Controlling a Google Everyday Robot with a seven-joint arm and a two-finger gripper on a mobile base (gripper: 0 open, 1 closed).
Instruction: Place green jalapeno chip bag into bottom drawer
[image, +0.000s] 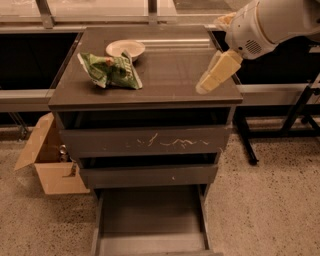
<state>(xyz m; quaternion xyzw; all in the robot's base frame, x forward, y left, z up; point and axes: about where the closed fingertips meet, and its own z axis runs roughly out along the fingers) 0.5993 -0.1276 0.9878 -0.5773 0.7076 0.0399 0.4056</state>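
Observation:
The green jalapeno chip bag (111, 71) lies crumpled on the left part of the cabinet top (170, 70), just in front of the round white bowl (125, 48). The bottom drawer (150, 220) is pulled open at the foot of the cabinet, its grey floor bare. My gripper (206, 84) hangs from the white arm (270, 22) over the right part of the cabinet top, well to the right of the bag and apart from it. It holds nothing that I can see.
The top drawer front (145, 142) with white scratch marks and the middle drawer front (150, 175) are closed. An open cardboard box (47, 162) stands on the floor to the left. A dark metal stand leg (247, 145) is on the right.

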